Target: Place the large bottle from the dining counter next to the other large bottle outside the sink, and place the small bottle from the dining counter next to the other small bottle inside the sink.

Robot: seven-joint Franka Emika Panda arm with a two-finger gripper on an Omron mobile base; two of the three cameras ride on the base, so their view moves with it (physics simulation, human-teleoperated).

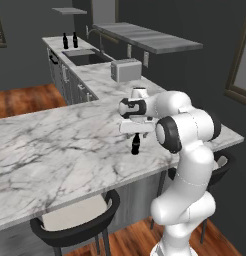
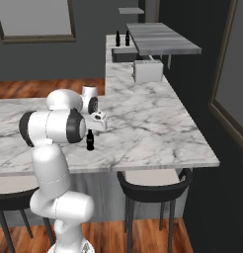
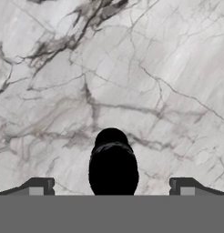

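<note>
On veined white marble of the dining counter — small bottle, glossy black, rounded — gripper spread wide above it.

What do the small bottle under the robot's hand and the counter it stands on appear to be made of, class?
Small bottle: probably dark glass, going by its solid black body and narrow neck; only a faint gloss shows, so plastic is possible. Counter: looks like polished white marble, with grey veins branching across a smooth slab.

Polished grey-veined white marble dining counter; small bottle of black, seemingly glossy glass.
</note>
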